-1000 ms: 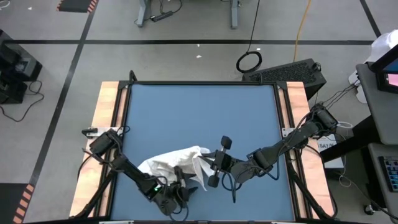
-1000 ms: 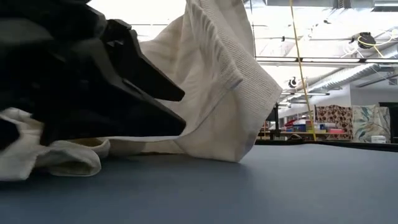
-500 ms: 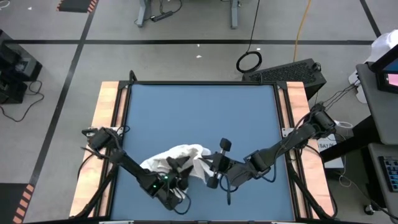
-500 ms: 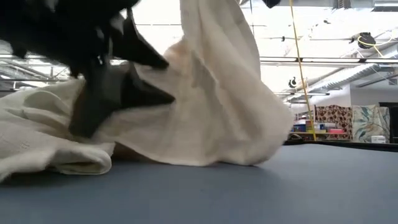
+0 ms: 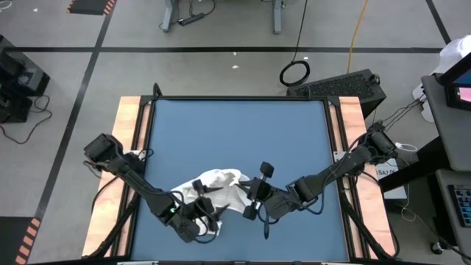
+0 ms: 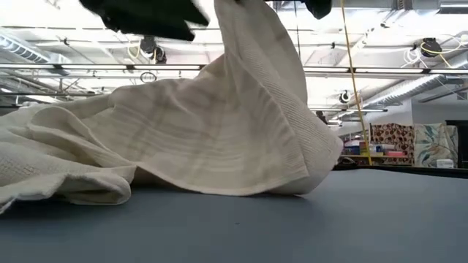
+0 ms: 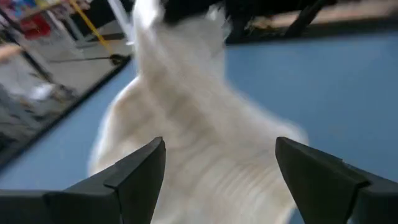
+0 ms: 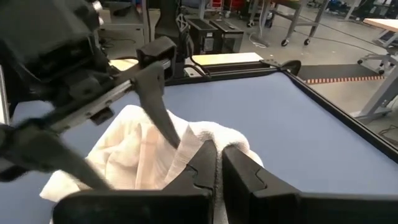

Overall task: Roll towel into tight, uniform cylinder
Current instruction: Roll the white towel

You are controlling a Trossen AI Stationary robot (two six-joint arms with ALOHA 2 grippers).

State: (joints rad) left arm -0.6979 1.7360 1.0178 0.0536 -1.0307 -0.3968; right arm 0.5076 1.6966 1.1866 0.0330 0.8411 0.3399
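Counting first, I see one towel [image 5: 213,190], one blue surface [image 5: 235,140] and my two arms, each with one end effector.

My left end effector [image 5: 208,213] is at the near part of the surface, just over the near edge of the towel. Its two fingers [image 7: 134,171] stand wide apart and grasp nothing; in the left wrist view the white cloth [image 7: 186,143] lies between and beyond them, not pinched.

The towel is not rolled. It lies as a loose crumpled heap on the near half of the surface, a little left of the middle. In the low view [image 6: 183,139] its left part is spread low on the surface, and its right part is pulled up into a tall peak.

My right end effector [image 5: 246,202] is just beside the right side of the heap. Its fingers [image 8: 202,168] are clenched together on a fold of the towel [image 8: 143,149], and this fold is the raised part.

For the edges: the towel is near the front edge of the surface and well apart from the two wooden side strips [image 5: 126,140]. The whole far half of the blue surface is open, and there is also free room to the right of my right arm. At the near side, between the two arms, the room is small.
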